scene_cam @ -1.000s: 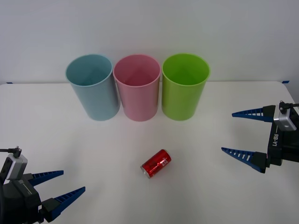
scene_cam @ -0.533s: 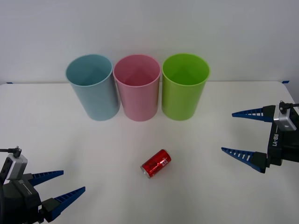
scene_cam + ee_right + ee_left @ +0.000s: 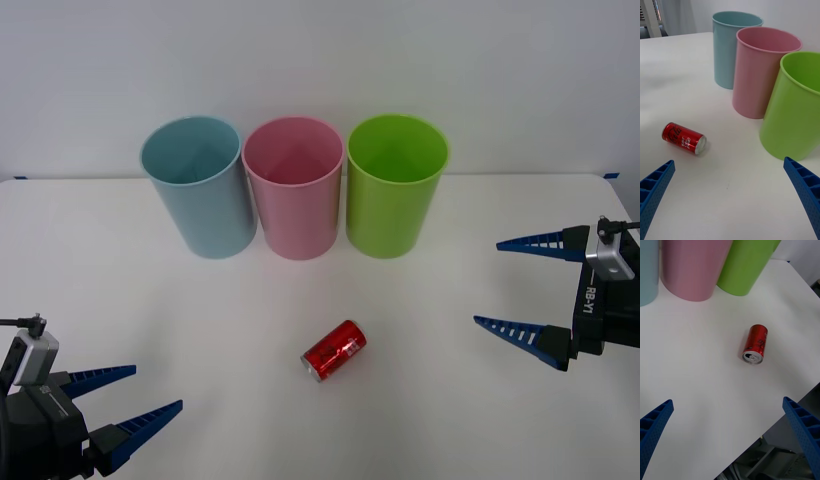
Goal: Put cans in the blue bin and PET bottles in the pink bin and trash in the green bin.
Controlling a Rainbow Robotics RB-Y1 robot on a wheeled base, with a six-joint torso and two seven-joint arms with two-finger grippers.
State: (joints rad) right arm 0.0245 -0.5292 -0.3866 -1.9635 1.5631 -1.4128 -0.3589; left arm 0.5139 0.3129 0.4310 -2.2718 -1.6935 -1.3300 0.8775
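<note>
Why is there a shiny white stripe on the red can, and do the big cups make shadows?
In the left wrist view the red can carries a pale streak of reflected light along its side; in the front view the blue bin, pink bin and green bin cast only faint, soft shadows on the white table.

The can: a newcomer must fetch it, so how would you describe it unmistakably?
On the white table, three tall bins stand in a row at the back. In front of the pink bin, alone on open tabletop, lies the can: small, red, silver-topped, on its side.
</note>
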